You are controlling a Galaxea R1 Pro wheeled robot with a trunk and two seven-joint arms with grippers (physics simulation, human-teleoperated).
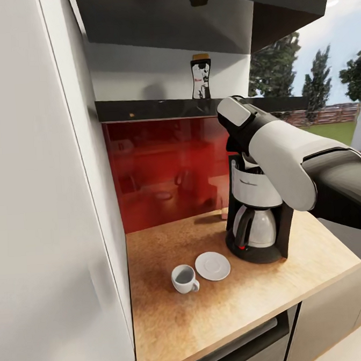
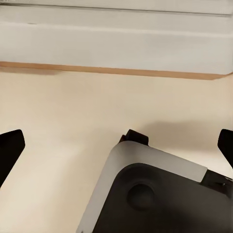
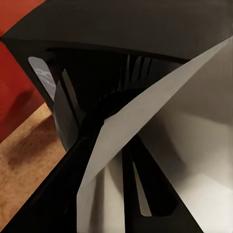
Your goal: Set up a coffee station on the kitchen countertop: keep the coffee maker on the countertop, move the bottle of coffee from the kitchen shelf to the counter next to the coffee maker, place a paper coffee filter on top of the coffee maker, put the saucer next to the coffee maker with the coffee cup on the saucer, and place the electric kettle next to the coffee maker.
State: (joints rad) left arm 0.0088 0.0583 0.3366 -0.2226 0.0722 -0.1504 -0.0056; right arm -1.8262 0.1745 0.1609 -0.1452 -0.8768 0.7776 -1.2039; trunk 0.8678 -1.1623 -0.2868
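The paper coffee filter (image 3: 145, 116) was pinched in the right gripper (image 3: 104, 145), held just above the open top of the coffee maker (image 1: 255, 213). That machine stood on the kitchen countertop (image 1: 221, 307), the saucer (image 1: 212, 266) beside it and the coffee cup (image 1: 184, 278) close to the saucer's edge. The bottle of coffee (image 1: 201, 78) stood on the kitchen shelf (image 1: 154, 108). The left gripper's (image 2: 116, 145) jaws were spread wide.

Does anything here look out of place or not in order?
Yes. The cup stands on the countertop beside the saucer, not on it. The coffee jar is up on the shelf.
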